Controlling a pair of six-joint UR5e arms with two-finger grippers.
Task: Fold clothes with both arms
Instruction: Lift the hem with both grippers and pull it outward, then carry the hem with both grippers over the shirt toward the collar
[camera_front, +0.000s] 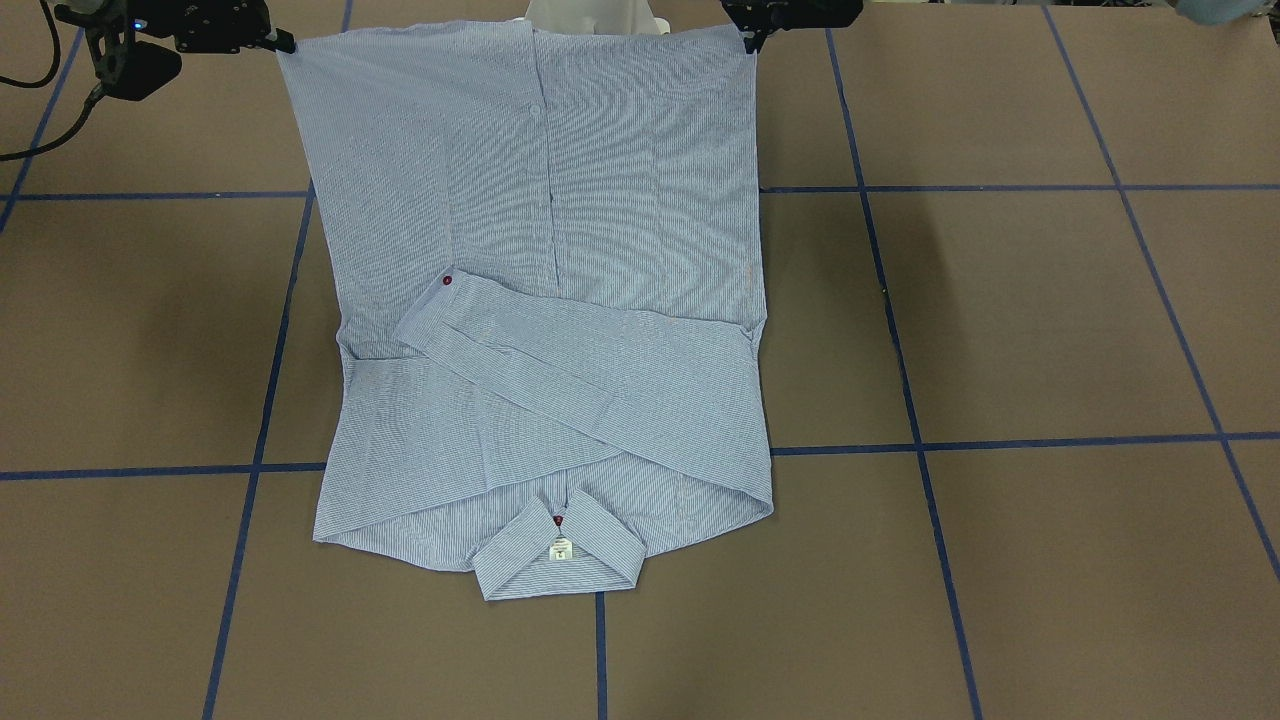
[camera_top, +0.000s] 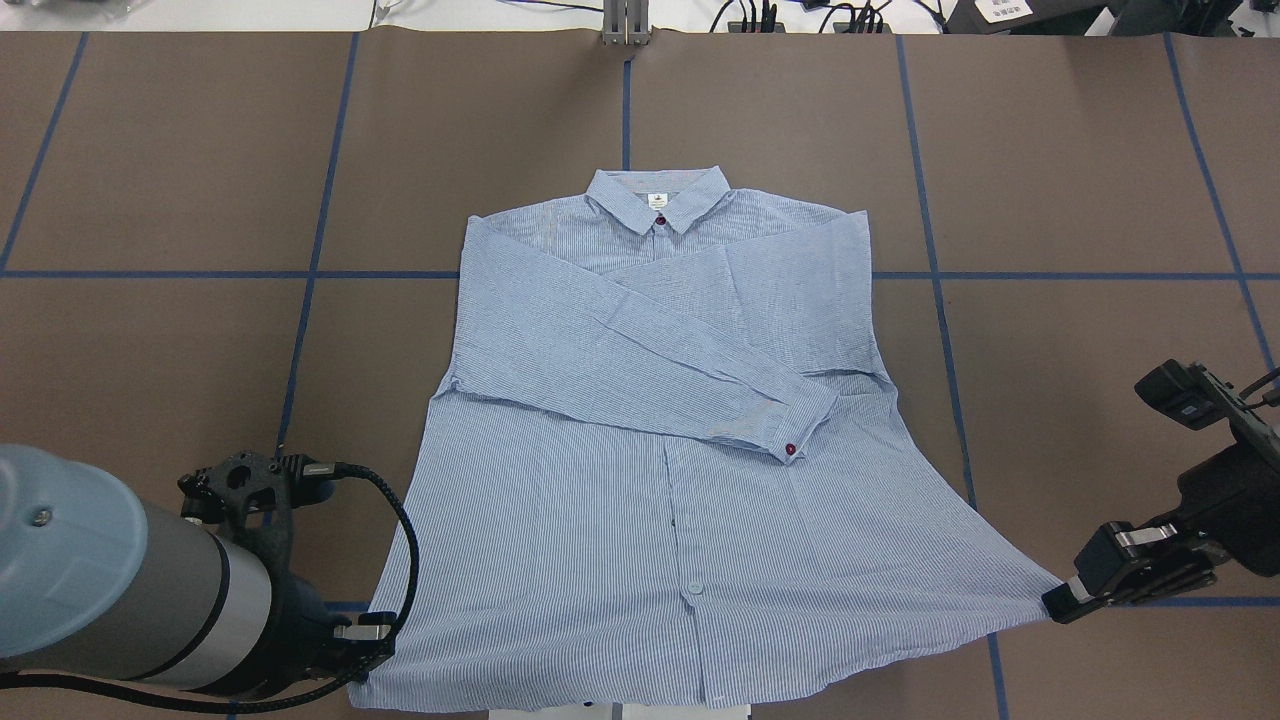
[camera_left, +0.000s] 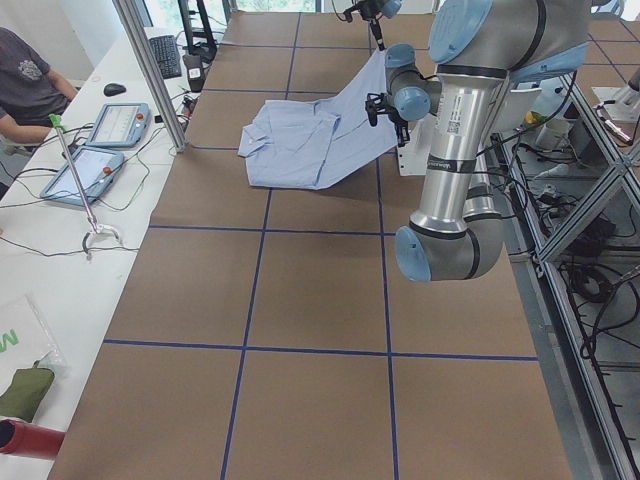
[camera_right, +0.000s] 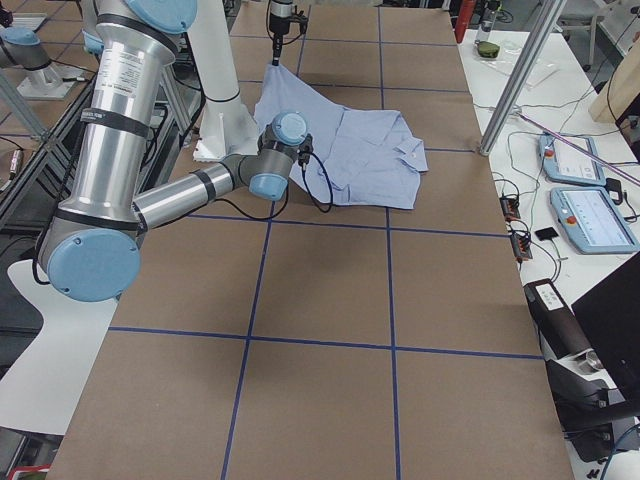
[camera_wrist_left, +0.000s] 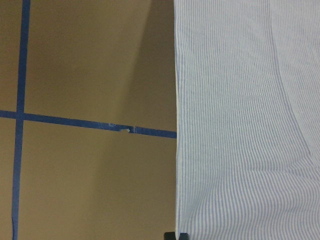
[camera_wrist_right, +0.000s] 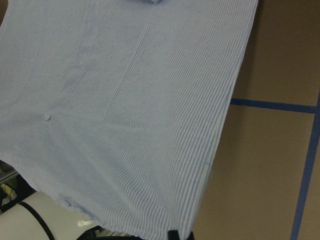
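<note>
The blue-and-white striped shirt (camera_top: 640, 420) lies front up, collar (camera_top: 657, 198) at the far side. Both sleeves are folded across the chest, and one cuff with a red button (camera_top: 790, 450) lies on top. My left gripper (camera_top: 362, 640) is shut on the shirt's right hem corner. My right gripper (camera_top: 1062, 600) is shut on the left hem corner. Both corners are held up off the table, so the lower body of the shirt (camera_front: 560, 200) slopes up toward the left gripper (camera_front: 750, 38) and the right gripper (camera_front: 282, 42). The wrist views show the taut hem edges (camera_wrist_left: 225, 150) (camera_wrist_right: 150, 125).
The brown table (camera_top: 180, 180) carries a grid of blue tape lines (camera_top: 315, 230). The white pedestal base (camera_front: 590, 15) stands just behind the raised hem. In the exterior left view, a side bench with tablets (camera_left: 115, 125), a metal post (camera_left: 150, 70) and a seated person (camera_left: 25, 75) line the far edge.
</note>
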